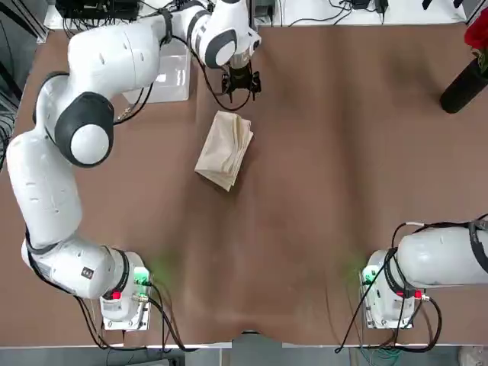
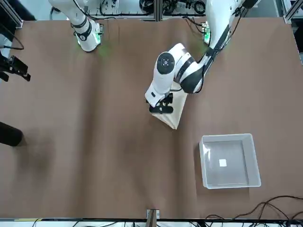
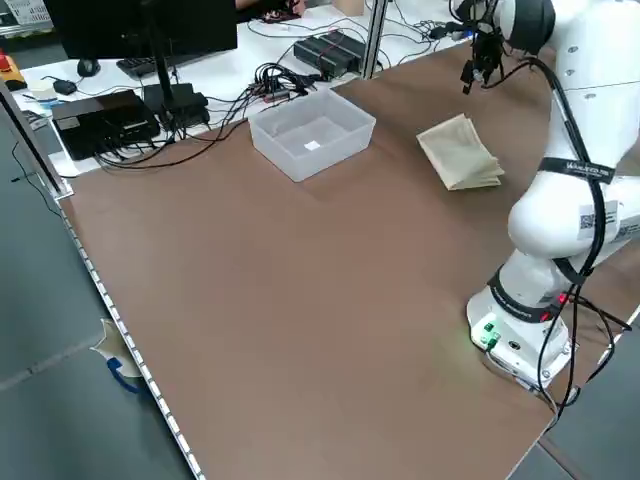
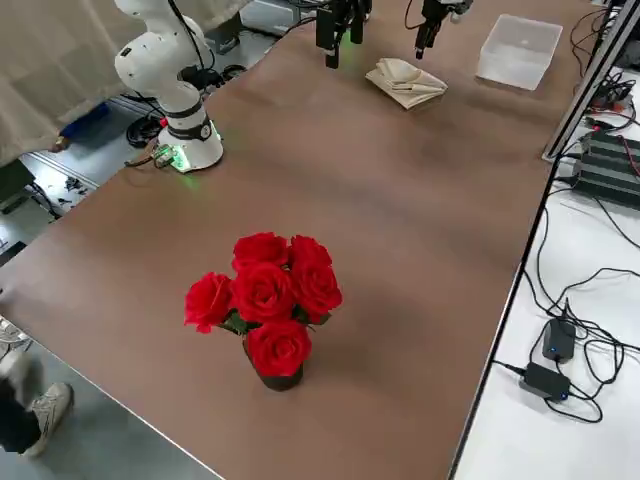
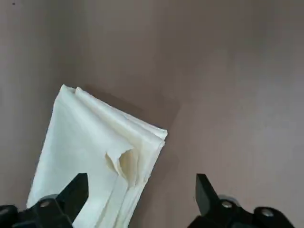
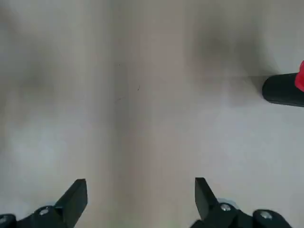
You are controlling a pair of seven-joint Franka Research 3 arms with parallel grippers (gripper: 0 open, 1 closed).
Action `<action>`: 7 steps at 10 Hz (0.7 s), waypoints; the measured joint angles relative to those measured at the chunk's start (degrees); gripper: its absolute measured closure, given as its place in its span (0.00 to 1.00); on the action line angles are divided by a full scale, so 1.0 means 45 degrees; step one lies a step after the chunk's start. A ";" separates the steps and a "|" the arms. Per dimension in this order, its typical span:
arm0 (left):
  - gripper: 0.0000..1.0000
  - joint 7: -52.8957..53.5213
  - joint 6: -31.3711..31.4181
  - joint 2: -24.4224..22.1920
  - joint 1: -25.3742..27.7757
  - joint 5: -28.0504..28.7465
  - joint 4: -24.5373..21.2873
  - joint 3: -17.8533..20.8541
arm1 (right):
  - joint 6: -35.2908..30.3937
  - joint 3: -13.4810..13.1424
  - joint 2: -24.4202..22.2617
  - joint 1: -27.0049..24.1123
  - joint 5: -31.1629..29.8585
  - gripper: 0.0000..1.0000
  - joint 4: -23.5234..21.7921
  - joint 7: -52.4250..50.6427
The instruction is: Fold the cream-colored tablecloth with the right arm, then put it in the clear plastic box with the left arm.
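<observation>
The cream tablecloth (image 1: 225, 149) lies folded into a small thick rectangle on the brown table, left of centre and toward the far side. My left gripper (image 1: 241, 90) hangs open in the air just past the cloth's far end, touching nothing. In the left wrist view the cloth (image 5: 95, 147) lies below one of the fingers (image 5: 76, 190). The clear plastic box (image 2: 203, 161) stands empty at the far left, partly hidden under the left arm in the top view. My right gripper (image 6: 140, 187) is open over bare table, well away from the cloth.
A dark vase of red roses (image 4: 265, 310) stands at the far right of the table (image 1: 320, 229). Cables and electronics lie on the white bench beyond the far edge. Both arm bases sit at the near edge.
</observation>
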 joint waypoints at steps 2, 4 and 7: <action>0.01 0.2038 -0.0726 -0.0519 0.0326 -0.0970 -0.0053 0.0152 | 0.0000 -0.0002 0.0000 0.0000 -0.0001 0.00 -0.0001 0.0000; 0.01 0.3823 -0.0881 -0.0734 0.0374 -0.1963 -0.0322 0.0705 | 0.0000 -0.0002 -0.0002 0.0001 -0.0001 0.00 -0.0001 0.0000; 0.02 0.6740 -0.0881 -0.0736 0.0615 -0.3288 -0.0902 0.1454 | -0.0031 -0.0015 -0.0002 -0.0002 -0.0007 0.00 -0.0001 0.0022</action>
